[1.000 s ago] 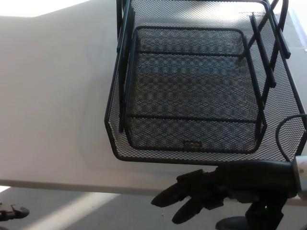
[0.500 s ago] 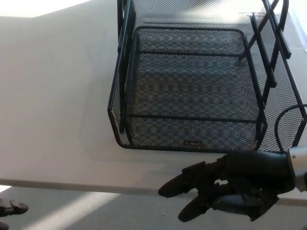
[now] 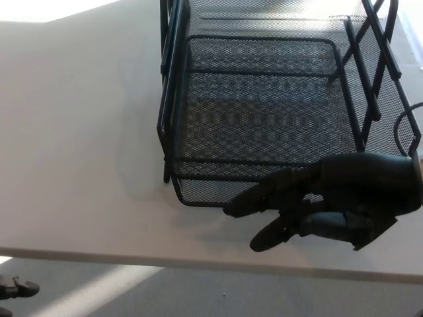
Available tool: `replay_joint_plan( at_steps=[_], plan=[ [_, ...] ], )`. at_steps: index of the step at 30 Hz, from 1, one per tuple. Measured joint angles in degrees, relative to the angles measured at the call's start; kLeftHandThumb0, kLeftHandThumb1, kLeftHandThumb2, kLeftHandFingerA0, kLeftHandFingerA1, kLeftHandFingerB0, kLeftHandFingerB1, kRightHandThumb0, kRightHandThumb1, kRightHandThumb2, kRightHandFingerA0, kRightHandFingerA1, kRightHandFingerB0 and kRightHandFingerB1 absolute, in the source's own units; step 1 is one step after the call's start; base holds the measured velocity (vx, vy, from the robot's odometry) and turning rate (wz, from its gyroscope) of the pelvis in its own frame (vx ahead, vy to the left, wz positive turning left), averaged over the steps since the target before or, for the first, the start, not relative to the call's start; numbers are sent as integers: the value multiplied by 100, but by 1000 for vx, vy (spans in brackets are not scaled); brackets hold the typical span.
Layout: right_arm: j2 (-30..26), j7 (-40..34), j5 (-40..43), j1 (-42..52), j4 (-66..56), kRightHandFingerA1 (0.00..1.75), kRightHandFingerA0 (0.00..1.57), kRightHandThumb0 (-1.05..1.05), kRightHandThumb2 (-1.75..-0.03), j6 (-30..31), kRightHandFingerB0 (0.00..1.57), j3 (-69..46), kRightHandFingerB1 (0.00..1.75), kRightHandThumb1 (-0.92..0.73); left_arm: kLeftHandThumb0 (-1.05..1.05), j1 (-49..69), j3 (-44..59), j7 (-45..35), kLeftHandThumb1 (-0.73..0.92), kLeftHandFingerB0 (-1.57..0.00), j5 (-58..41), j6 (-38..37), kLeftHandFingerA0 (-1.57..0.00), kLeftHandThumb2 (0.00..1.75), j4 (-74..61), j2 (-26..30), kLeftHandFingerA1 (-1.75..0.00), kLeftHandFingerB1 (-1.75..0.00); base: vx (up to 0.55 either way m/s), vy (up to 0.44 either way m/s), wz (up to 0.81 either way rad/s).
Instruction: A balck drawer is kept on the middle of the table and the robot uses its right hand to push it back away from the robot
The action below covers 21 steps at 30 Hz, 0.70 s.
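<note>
Your right robot hand (image 3: 324, 205), fingers spread, is pressing the mesh drawer (image 3: 264, 119) front. Pushing off-centre is risking skewing it across the desk (image 3: 79, 132).

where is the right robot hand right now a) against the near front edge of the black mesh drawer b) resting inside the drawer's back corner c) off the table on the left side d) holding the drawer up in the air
a: the right robot hand lies with its fingers spread across the near front edge of the black mesh drawer, which sits on the white table.
</note>
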Motion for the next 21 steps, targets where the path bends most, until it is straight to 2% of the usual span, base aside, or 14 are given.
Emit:
replay_joint_plan(
  at_steps=[3, 4, 5, 6, 8, 13, 14, 15, 16, 17, 18, 19, 20, 21],
  plan=[
    [1, 62, -5, -227, 208, 35, 16, -79, -69, 62, 3, -1, 24, -83, -67, -15, -1, 0, 62, -15, 0, 0, -22, 87, 11, 0, -43, -39, 0, 0, 0],
    [1, 82, -11, -292, 306, 45, 9, -81, -100, 87, 1, 1, 31, -66, -66, -21, -1, 0, 62, -15, 0, 0, -21, 86, 14, 0, -42, -39, 0, 0, 0],
    [1, 94, -15, -323, 363, 45, 9, -81, -100, 100, 1, 4, 31, -66, -66, -23, -1, 0, 62, -15, 0, 0, -21, 86, 19, 0, -42, -39, 0, 0, 0],
    [4, 109, -21, -371, 463, 37, 15, -79, -68, 132, 3, 21, 21, -76, -66, -24, -1, 0, 62, -15, 0, 0, -21, 86, 28, 0, -42, -39, 0, 0, 0],
    [15, 122, -31, -444, 636, 35, 16, -77, -64, 191, 4, 59, 26, -82, -66, -30, 0, 0, 62, -15, -1, -1, -21, 86, 43, 0, -42, -39, 0, 0, 0],
    [83, 130, -84, -546, 1112, 37, 18, -78, -66, 322, 4, 123, 23, -78, -66, -48, 8, -2, 62, -16, -3, -1, -22, 87, 64, 0, -43, -40, 0, 0, 0],
    [98, 130, -102, -554, 1189, 47, 12, -80, -97, 335, 0, 132, 30, -63, -67, -50, 13, -3, 62, -16, -5, -2, -22, 87, 66, 0, -43, -39, 0, 0, 0],
    [120, 130, -123, -564, 1271, 47, 12, -80, -97, 346, 0, 139, 30, -63, -67, -51, 19, -4, 62, -16, -6, -1, -22, 87, 65, 0, -43, -39, 0, 0, 0],
    [138, 129, -139, -570, 1325, 36, 18, -78, -65, 352, 4, 145, 23, -79, -67, -52, 22, -6, 62, -16, -7, -2, -22, 87, 66, 0, -43, -40, 0, 0, 0],
    [169, 129, -166, -583, 1400, 36, 18, -78, -65, 354, 4, 161, 23, -79, -67, -55, 28, -9, 62, -16, -9, -2, -22, 87, 75, 0, -43, -40, 0, 0, 0],
    [181, 130, -176, -586, 1428, 47, 12, -81, -98, 354, 0, 168, 29, -64, -67, -56, 29, -10, 62, -16, -9, -2, -23, 87, 77, 0, -44, -40, 0, 0, 0],
    [217, 131, -217, -593, 1512, 47, 12, -81, -98, 353, 0, 190, 29, -64, -67, -58, 29, -10, 62, -16, -9, -3, -23, 87, 77, 0, -44, -40, 0, 0, 0],
    [235, 138, -249, -599, 1565, 35, 18, -80, -63, 350, 3, 209, 26, -79, -66, -58, 29, -10, 62, -17, -9, -4, -22, 86, 76, 0, -43, -40, 0, 0, 0],
    [244, 142, -265, -607, 1598, 35, 18, -80, -63, 349, 3, 221, 26, -79, -66, -58, 29, -10, 62, -17, -8, -4, -22, 86, 76, 0, -43, -40, 0, 0, 0]
  ],
)
